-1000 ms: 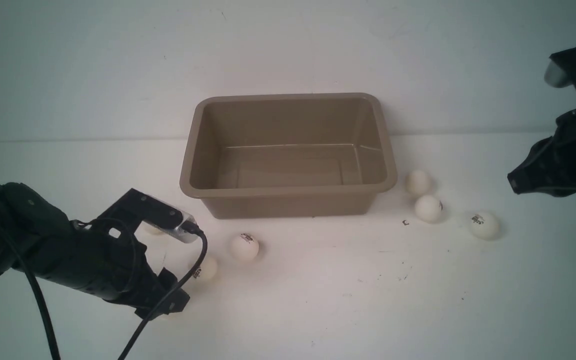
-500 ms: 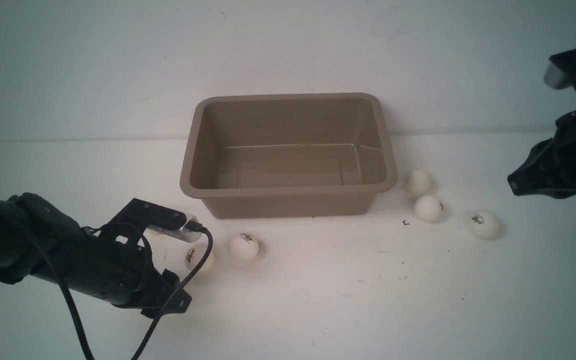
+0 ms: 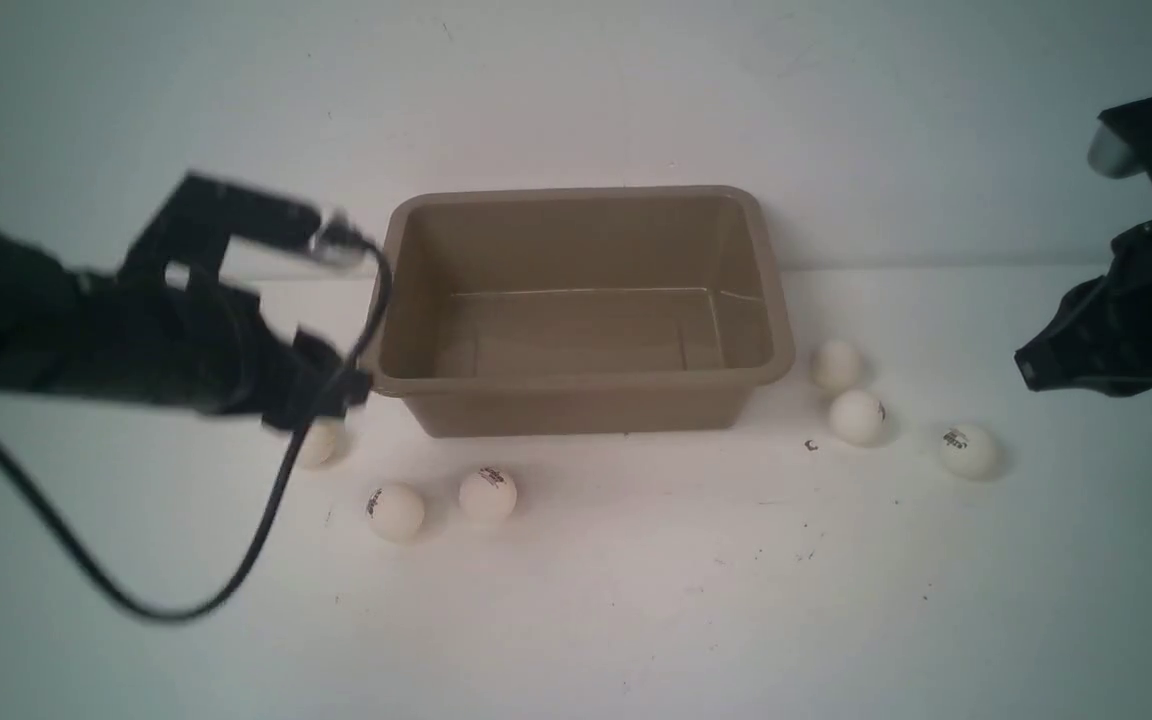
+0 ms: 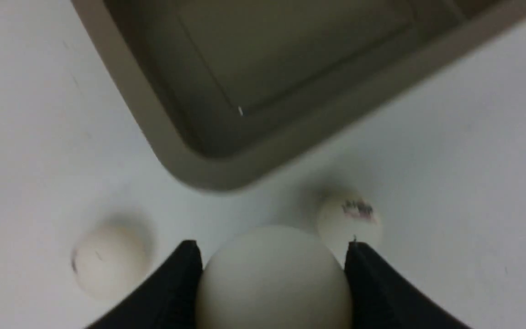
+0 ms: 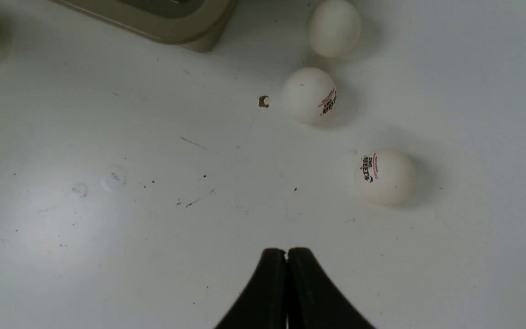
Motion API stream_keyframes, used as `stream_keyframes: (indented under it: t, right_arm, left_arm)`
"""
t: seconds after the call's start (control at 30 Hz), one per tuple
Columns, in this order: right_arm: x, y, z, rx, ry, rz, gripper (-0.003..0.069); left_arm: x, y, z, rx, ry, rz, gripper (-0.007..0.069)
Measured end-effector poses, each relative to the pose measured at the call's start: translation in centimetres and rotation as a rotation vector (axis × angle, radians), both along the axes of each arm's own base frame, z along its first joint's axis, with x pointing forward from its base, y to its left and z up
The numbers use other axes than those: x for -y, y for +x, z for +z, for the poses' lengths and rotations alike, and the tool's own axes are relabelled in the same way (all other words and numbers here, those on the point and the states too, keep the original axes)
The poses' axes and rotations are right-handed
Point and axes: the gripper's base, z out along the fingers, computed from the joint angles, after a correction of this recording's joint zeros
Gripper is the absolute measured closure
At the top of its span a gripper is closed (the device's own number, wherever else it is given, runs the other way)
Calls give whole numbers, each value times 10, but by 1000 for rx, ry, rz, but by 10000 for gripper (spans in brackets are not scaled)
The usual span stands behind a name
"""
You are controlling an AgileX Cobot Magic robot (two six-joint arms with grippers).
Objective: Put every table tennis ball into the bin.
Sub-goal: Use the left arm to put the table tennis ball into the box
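- The left gripper (image 4: 273, 278) is off the table at the bin's left side, a white ball (image 4: 274, 281) pinched between its two fingers; the arm is blurred, with a dark cable (image 3: 166, 612) looping below it.
- A second ball (image 3: 319, 443) sits on the white table (image 3: 636, 600) near the bin's front left corner, partly hidden by the cable and gripper.
- A third ball (image 3: 396, 512), its logo showing, lies nearer the camera.
- A fourth ball (image 3: 488, 494), also printed, is just beside the third, in front of the bin.
- The tan-brown bin (image 3: 581, 410) stands upright in the middle, against the back of the table, and its visible floor is bare.
- To its right, a fifth ball (image 3: 837, 366) and a sixth ball (image 3: 857, 417) lie close together.
- A seventh ball (image 3: 969, 451) with a dark logo rests farther right.
- At the far right, the right gripper (image 5: 286, 251) hangs over the table, fingertips pressed together with nothing between them.
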Motion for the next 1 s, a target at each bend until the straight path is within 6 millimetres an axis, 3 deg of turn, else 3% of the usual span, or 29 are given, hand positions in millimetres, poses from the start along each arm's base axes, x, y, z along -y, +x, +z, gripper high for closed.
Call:
stream_keyframes:
  t: [0.03, 0.07, 0.1, 0.17, 0.4, 0.63, 0.73, 0.83, 1.0]
  right_arm:
    - [0, 0, 0, 0, -1, 0, 670]
    - [0, 0, 0, 0, -1, 0, 670]
    - [0, 0, 0, 0, 0, 0, 670]
    - [0, 0, 0, 0, 0, 0, 670]
    - [0, 0, 0, -3, 0, 1, 670]
    - [0, -2, -1, -19, -1, 5, 670]
    - [0, -3, -1, -32, -1, 9, 670]
    - [-1, -3, -2, -36, 1, 10, 670]
    - [-1, -3, -2, -38, 1, 10, 670]
  left_arm:
    - [3, 19, 3, 13, -4, -5, 272]
    - [4, 23, 6, 22, -5, -8, 272]
    - [10, 45, -1, 7, -4, -25, 272]
    - [20, 69, -11, -18, -1, -58, 272]
    - [50, 115, -34, -81, 82, -255, 272]
    - [56, 127, -29, -58, 145, -359, 225]
    - [56, 129, -23, -45, 152, -366, 83]
    - [56, 128, -16, -52, 169, -384, 19]
    - [44, 112, 8, -133, 266, -372, 18]
